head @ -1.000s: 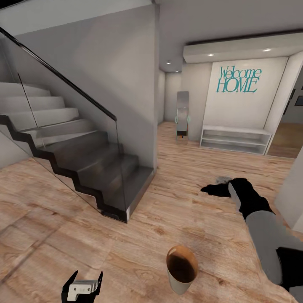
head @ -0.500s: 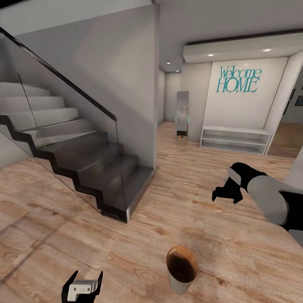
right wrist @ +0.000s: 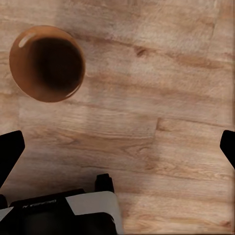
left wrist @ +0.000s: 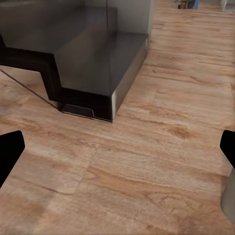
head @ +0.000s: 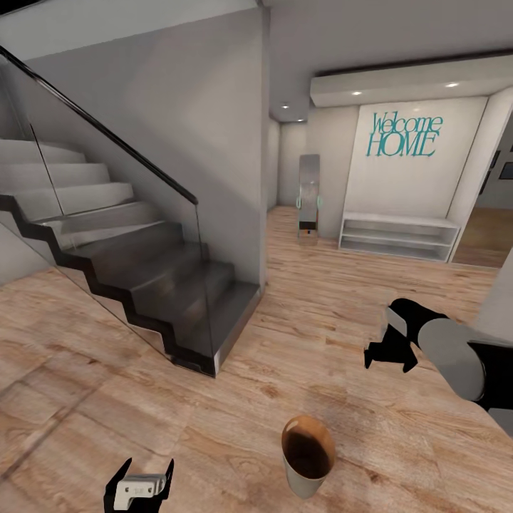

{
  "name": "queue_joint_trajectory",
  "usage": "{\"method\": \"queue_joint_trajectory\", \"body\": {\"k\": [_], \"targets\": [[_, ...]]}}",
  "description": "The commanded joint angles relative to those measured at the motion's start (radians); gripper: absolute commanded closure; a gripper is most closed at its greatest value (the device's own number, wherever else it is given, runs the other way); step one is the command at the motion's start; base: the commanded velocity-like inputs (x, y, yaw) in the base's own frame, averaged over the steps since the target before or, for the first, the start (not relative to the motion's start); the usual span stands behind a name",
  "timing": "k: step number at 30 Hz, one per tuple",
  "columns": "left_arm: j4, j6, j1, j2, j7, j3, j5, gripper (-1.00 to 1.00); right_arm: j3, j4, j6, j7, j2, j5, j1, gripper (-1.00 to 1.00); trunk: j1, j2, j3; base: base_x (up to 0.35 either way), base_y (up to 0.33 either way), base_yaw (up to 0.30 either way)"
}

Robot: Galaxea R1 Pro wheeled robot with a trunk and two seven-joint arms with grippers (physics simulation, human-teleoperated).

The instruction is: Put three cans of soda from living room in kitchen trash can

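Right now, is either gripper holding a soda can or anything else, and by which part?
Nothing is held. The left gripper and right gripper both stand open over bare wood floor, empty between the fingers.

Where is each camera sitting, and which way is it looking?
Head view: up on the robot's head, looking forward and down a hallway at the staircase, the wood floor and the trash can; the left gripper and right gripper show.
Left wrist view: near the left gripper, facing the floor and the bottom stair; dark fingertips show.
Right wrist view: near the right gripper, looking straight down into the trash can; fingertips show.
Shared: head and right wrist views both see the trash can; head and left wrist views both see the stairs.
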Motion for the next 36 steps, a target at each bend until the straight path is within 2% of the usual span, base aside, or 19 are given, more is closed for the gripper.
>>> {"method": "queue_joint_trajectory", "body": {"k": [1, 7, 15, 22, 32, 36], "targets": [[0.000, 0.000, 0.000, 0.000, 0.000, 0.000, 0.000, -1.00, 0.000, 0.000, 0.000, -0.002, 0.001, 0.000, 0.003, -1.00, 0.000, 0.000, 0.000, 0.000, 0.000, 0.000], [0.000, 0.001, 0.000, 0.000, -0.001, -0.002, -0.001, -1.00, 0.001, 0.000, 0.000, -0.006, 0.018, 0.001, 0.009, -1.00, 0.000, 0.000, 0.000, 0.064, 0.000, 0.000], [0.000, 0.001, 0.000, 0.001, -0.001, -0.003, 0.000, -1.00, 0.003, -0.004, -0.001, -0.007, 0.028, 0.002, 0.010, -1.00, 0.000, 0.000, 0.000, 0.262, 0.000, 0.000], [0.000, 0.001, 0.000, 0.001, -0.002, -0.002, -0.001, -1.00, 0.003, -0.005, -0.007, -0.007, 0.028, 0.002, 0.010, -1.00, 0.000, 0.000, 0.000, 0.257, 0.000, 0.000], [0.000, 0.003, -0.001, 0.000, 0.000, -0.001, 0.002, -1.00, 0.002, -0.010, -0.041, -0.004, 0.020, 0.005, 0.017, -1.00, 0.000, 0.000, 0.000, 0.049, 0.000, 0.000], [0.001, 0.004, -0.002, 0.000, 0.000, -0.001, 0.002, -1.00, 0.003, -0.014, -0.043, -0.004, 0.022, 0.007, 0.018, -1.00, 0.015, -0.028, -0.016, 0.003, 0.000, 0.000]]}}
